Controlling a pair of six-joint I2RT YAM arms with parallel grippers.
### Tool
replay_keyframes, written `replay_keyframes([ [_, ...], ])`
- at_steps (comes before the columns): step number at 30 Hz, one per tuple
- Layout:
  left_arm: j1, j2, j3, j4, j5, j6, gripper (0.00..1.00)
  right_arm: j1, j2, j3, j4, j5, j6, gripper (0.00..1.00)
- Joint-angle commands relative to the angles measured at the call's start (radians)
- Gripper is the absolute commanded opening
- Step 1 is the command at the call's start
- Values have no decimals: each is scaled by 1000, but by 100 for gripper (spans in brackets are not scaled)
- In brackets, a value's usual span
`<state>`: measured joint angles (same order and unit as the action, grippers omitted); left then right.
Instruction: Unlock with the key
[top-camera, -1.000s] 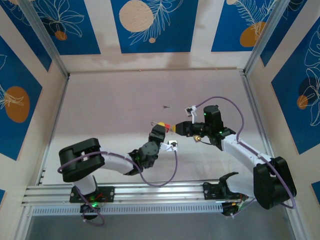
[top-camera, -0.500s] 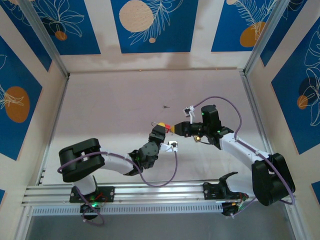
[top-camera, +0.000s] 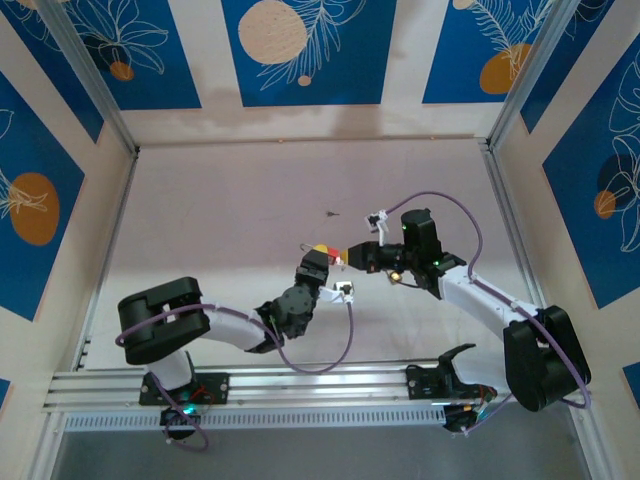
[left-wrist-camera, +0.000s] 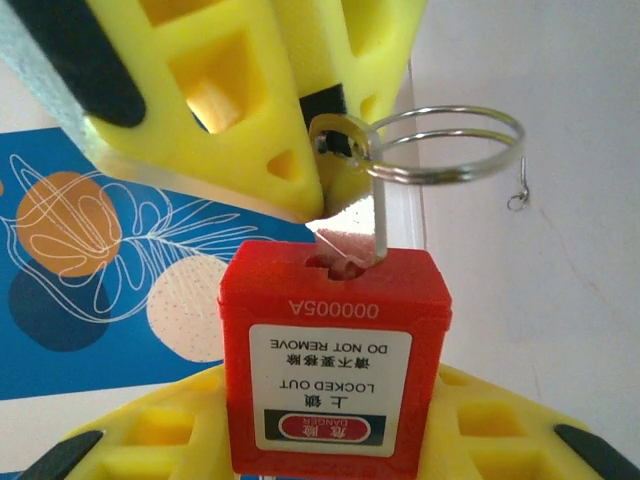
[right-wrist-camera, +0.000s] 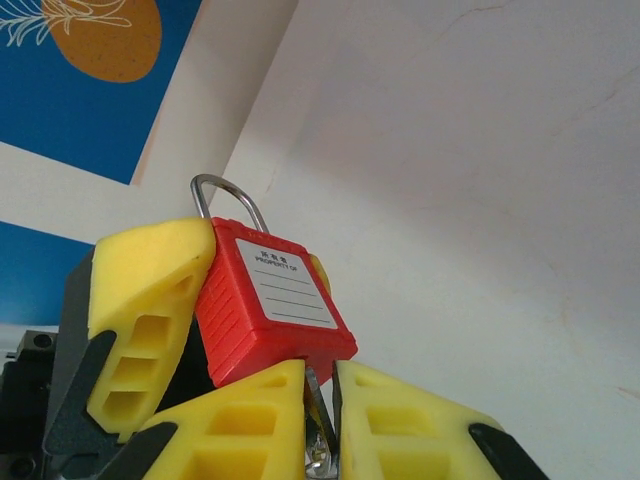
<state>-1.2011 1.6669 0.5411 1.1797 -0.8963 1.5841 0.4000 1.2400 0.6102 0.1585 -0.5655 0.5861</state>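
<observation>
The left arm (top-camera: 230, 325) and right arm (top-camera: 480, 300) wear white shells between black joint housings. Behind the left pincer (top-camera: 321, 253) and the right pincer (top-camera: 352, 257) a purple cable (top-camera: 348, 340) loops off each wrist. The fingers (right-wrist-camera: 410, 425) are yellow, moulded with triangular and square pockets, black strips (right-wrist-camera: 498, 445) at their outer edges. A green light (top-camera: 409, 228) glows behind the right pincer

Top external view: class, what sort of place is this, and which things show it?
Probably a robot test cell, not a home or shop: a bare table fenced by aluminium posts and blue printed panels, with the left arm and right arm mounted on a rail at its near edge.
</observation>
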Motion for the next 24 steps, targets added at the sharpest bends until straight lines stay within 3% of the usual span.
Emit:
replay_keyframes([
  [1,-29,14,8,180,45,41,25,16,43,22,45,-64,70,14],
  [24,-43,16,-1,227,59,73,24,11,91,42,55,-65,109,23],
])
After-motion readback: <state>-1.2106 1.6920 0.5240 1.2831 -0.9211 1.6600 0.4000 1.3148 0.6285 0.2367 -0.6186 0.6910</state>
